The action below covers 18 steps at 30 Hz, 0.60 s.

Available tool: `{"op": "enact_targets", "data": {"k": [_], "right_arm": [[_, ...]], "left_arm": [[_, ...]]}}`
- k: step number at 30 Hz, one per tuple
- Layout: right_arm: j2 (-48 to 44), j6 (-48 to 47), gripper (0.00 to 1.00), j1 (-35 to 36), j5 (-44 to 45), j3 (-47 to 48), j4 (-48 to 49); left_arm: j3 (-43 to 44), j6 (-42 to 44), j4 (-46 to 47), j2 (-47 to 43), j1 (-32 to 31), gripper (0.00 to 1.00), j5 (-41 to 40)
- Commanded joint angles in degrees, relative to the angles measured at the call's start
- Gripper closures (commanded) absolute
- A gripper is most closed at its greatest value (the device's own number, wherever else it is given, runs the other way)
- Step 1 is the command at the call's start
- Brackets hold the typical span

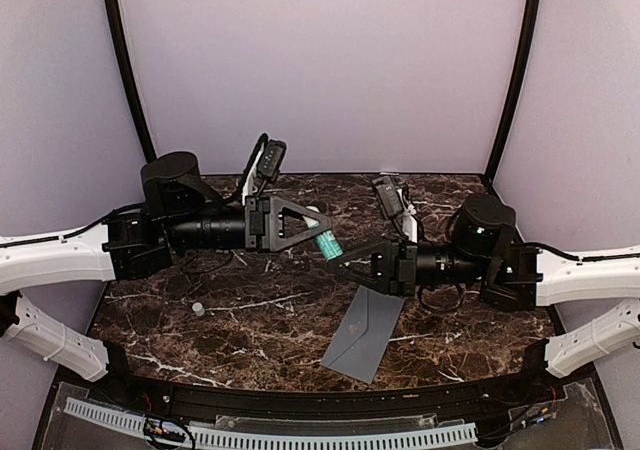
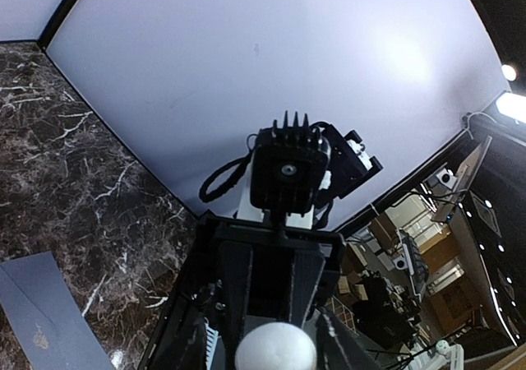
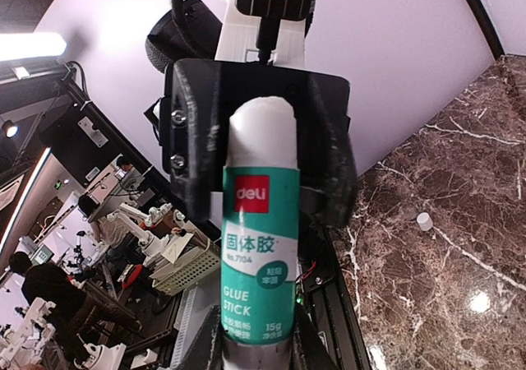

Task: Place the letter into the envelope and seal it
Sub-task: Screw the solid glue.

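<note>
Just envelope (image 1: 366,332) near table (image 1: 250,310) edge (front)

Both arms stretched inward over the worktop (image 1: 250,342) from opposite sides, their tips nearly nose to nose near the middle. The left arm (image 1: 200,228) ran almost level from left to right, wrist straight, with the left pincer (image 1: 322,230) pointing right and a little toward the near edge. The right arm (image 1: 450,262) lay opposite, and the right pincer (image 1: 340,261) aimed back at its partner from just nearer the bases. The right pincer's jaws were clamped on the base of a glue stick (image 1: 329,244). The left pincer's fingers flanked its white top, but touching or just clear could not be told.
</note>
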Motion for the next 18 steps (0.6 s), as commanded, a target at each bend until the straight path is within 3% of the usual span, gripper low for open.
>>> {"op": "enact_targets", "data": {"k": [1, 4, 8, 18], "right_arm": [[-0.36, 0.45, 1.00, -0.16, 2.20, -1.36, 6.27], [-0.66, 0.37, 1.00, -0.18, 3.97, -1.71, 7.71], [-0.57, 0.16, 1.00, -0.16, 5.25, -1.98, 9.08], [0.84, 0.72, 1.00, -0.13, 4.89, -1.71, 9.35]], "left_arm": [[-0.81, -0.39, 2.56, -1.17, 0.29, 0.48, 1.90], [-1.47, -1.01, 4.18, -0.85, 0.21, 0.38, 3.19], [-2.67, -2.42, 6.96, -0.60, 0.16, 0.37, 3.34], [-3.19, -4.31, 11.45, 1.11, -0.94, 0.63, 2.01]]}}
